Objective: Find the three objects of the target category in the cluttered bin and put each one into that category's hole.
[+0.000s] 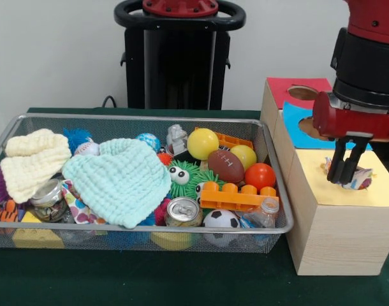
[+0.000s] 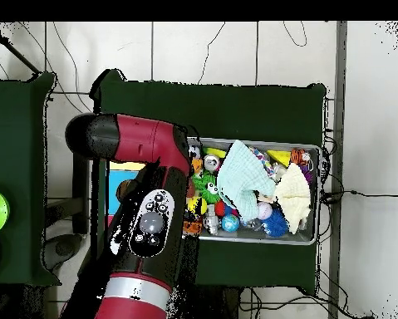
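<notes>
My gripper [image 1: 345,171] hangs over the yellow-topped section [image 1: 386,191] of the wooden box [image 1: 338,236], right of the bin. Its two black fingers stand close together on a crumpled, colourful packet [image 1: 361,178] that lies at the yellow section's hole. The wire bin [image 1: 143,118] holds a mint cloth [image 1: 118,182], a cream cloth [image 1: 32,162], a yellow ball [image 1: 203,143], a toy football [image 1: 226,166], an orange-red ball [image 1: 259,176], a drinks can [image 1: 183,212] and a small plastic bottle [image 1: 261,217]. In the overhead view the arm [image 2: 148,224] hides the gripper and most of the box.
The box also has a blue section [image 1: 296,121] and a red section [image 1: 290,86], each with a hole. An orange brick [image 1: 236,197], a green fuzzy toy [image 1: 185,175] and a soccer ball [image 1: 221,220] crowd the bin's right end. The bin [image 2: 310,241] sits right of the arm in the overhead view.
</notes>
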`<action>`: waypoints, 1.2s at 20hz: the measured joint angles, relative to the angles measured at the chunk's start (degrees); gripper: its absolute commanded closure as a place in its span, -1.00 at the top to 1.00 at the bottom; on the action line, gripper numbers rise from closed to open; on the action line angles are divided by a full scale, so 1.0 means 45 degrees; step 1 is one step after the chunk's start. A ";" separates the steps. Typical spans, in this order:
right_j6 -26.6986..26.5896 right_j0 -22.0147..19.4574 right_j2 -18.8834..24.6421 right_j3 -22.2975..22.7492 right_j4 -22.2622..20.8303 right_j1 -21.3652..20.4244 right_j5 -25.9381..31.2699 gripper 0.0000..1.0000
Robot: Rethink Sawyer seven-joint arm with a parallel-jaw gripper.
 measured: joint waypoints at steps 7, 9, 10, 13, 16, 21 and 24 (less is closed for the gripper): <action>0.0000 -0.0280 0.0461 0.0474 0.0092 -0.0001 0.0008 -1.00; 0.0000 -0.0363 0.0693 0.0734 0.0194 -0.0009 -0.0018 -1.00; 0.0000 -0.0388 0.0724 0.0757 0.0225 -0.0035 -0.0007 -1.00; 0.0000 -0.0500 0.0887 0.0917 0.0403 -0.0149 0.0004 -1.00; 0.0000 -0.0583 0.1099 0.1186 0.0582 -0.0251 -0.0008 -1.00; 0.0000 -0.0699 0.1507 0.1603 0.0938 -0.0447 0.0003 -1.00; 0.0000 -0.0738 0.1860 0.1935 0.1104 -0.0532 0.0003 -1.00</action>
